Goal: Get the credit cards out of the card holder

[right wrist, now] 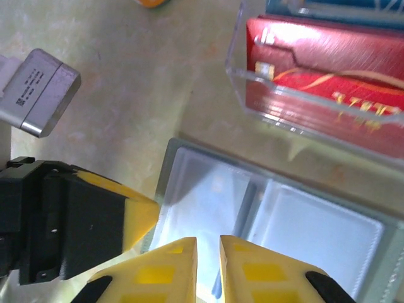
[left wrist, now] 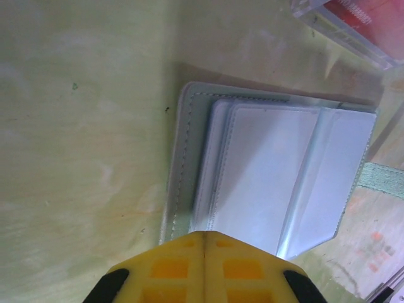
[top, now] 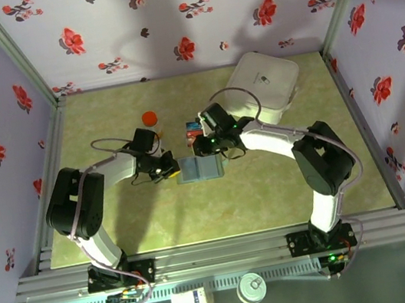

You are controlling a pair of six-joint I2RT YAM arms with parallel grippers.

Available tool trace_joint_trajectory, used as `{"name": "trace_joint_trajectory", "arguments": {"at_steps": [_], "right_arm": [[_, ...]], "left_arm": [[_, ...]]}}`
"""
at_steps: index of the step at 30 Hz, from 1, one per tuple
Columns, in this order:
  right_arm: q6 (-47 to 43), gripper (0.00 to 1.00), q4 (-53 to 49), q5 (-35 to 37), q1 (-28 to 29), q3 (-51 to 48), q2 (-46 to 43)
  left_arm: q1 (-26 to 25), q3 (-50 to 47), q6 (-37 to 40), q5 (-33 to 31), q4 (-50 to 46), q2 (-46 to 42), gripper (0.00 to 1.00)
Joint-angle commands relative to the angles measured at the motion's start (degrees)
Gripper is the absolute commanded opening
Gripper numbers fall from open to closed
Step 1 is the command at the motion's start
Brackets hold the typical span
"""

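Holder point(top: 199, 169) lies open and flat, pockets up. Left gripper point(left wrist: 204, 243) is closed on nothing, tips pressed on the holder's left edge, so it acts as a hold-down. Right gripper point(right wrist: 207, 252) is over the holder's left pocket, jaws a slit apart, nothing visible between them. Can't tell if it's touching.

Red cards point(right wrist: 328, 53) stand in the clear box point(right wrist: 235, 57) just beyond the holder's far edge. The pockets read pale, so I can't tell if a card is left inside.

My read of the step: fish a card out of the left pocket. To do it well:
- Left pins the edge.
- Right tips go to the card edge at the pocket mouth.
- Pinch thin.
- Pull along the pocket, not up. Otherwise the holder likely lifts or folds shut.
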Motion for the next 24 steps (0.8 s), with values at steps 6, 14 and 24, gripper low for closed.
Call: {"name": "trace_joint_trajectory", "arguments": {"at_steps": [6, 14, 24], "right_arm": [[7.3, 0.19, -0.4, -1.8, 1.3, -0.8, 2.2], [9.3, 0.25, -0.1, -2.4, 1.5, -1.2, 3.4], [11.5, 0.26, 1.3, -4.2, 2.4, -1.2, 5.1]], "left_arm": [[-0.4, 0.5, 1.2, -1.5, -2.2, 1.2, 0.00], [-0.6, 0.6, 1.1, -1.2, -2.4, 1.8, 0.00], [-1.1, 0.2, 0.7, -1.3, -2.4, 1.6, 0.00]]}}
